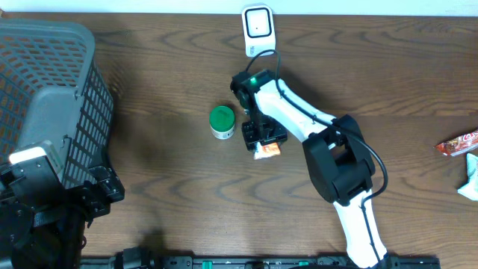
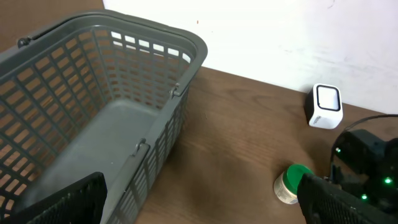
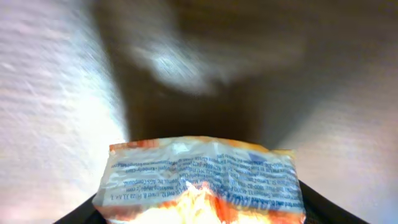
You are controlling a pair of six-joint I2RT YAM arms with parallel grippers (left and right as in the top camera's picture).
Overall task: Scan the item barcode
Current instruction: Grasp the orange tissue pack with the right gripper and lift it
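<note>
a crinkled orange-and-white packet (image 3: 202, 177) fills the near view, lying on the bench (image 1: 164, 172) between the fingers of the right claw (image 1: 263, 137); whether it is pinched cannot be told. just beside it a green-lidded jar (image 1: 222, 122) is seen, and further off the white scanner (image 1: 258, 24) stands at the bench's far edge. the left claw (image 2: 205, 199) is held spread wide beside the grey basket (image 1: 89, 112). nothing is judged scanned: the packet has to be lifted and its barcode shown to the scanner.
</note>
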